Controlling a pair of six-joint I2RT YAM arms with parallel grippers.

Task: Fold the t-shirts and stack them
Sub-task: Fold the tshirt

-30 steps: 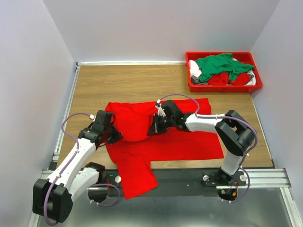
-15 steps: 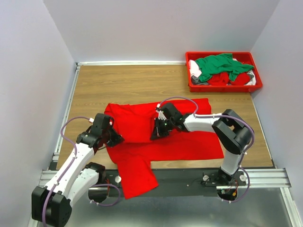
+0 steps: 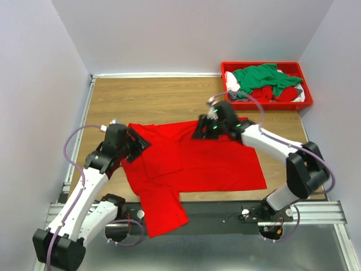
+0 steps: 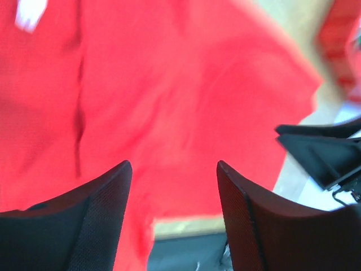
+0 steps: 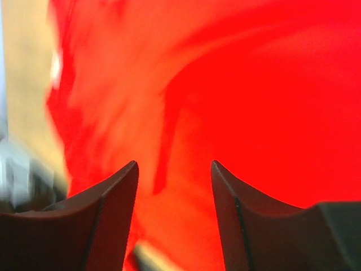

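Early days: one red t-shirt (image 3: 197, 164) lies spread, unfolded, near-left of the red bin (image 3: 265, 105); nothing stacked, other shirts (image 3: 262, 78) heaped in it. Left gripper (image 4: 173, 164) (shirt edge farthest from bin) and right gripper (image 5: 174, 162) (edge nearest bin) both w/ fingers apart, holding nothing.

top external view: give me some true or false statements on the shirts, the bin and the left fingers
1. The red t-shirt lies spread on the table. True.
2. The green t-shirt lies on the table beside the bin. False: it tops the pile inside the red bin.
3. Part of the red t-shirt reaches past the table's near edge. True.
4. The left fingers are shut on cloth. False: the left wrist view shows them apart, nothing between.
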